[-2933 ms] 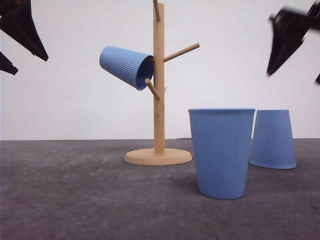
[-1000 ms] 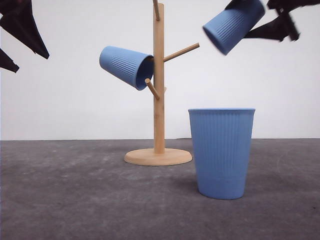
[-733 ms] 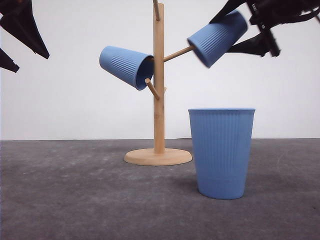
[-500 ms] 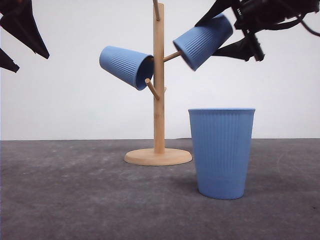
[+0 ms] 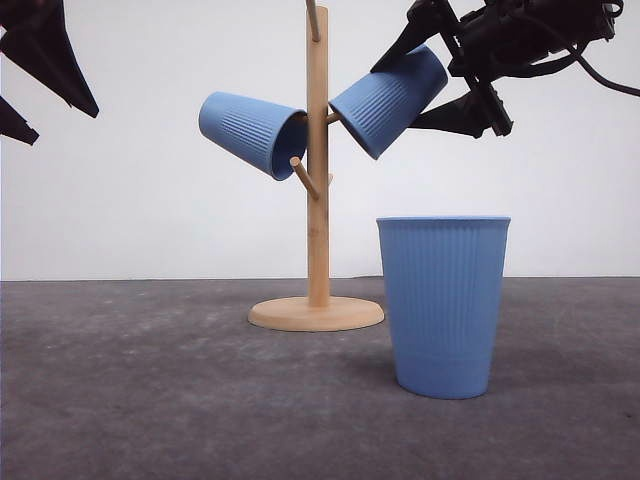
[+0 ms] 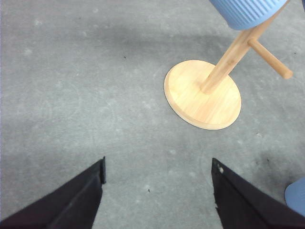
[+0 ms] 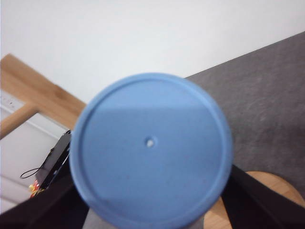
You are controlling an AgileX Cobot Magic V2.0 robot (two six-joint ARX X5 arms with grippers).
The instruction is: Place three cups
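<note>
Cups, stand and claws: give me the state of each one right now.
Left cup: hung on a peg, tilted, mouth toward the post.
Right cup: tilted, slid over the right peg, gripped by the right claw.
Front cup: upright on the table, mouth up.
Wooden stand: upright.
Left claw: open, holding nothing.

My right hand (image 5: 440, 75) is raised high, fingers clamped on a blue cup (image 5: 390, 98). My left hand (image 6: 157, 191) hangs raised, fingers spread.
</note>
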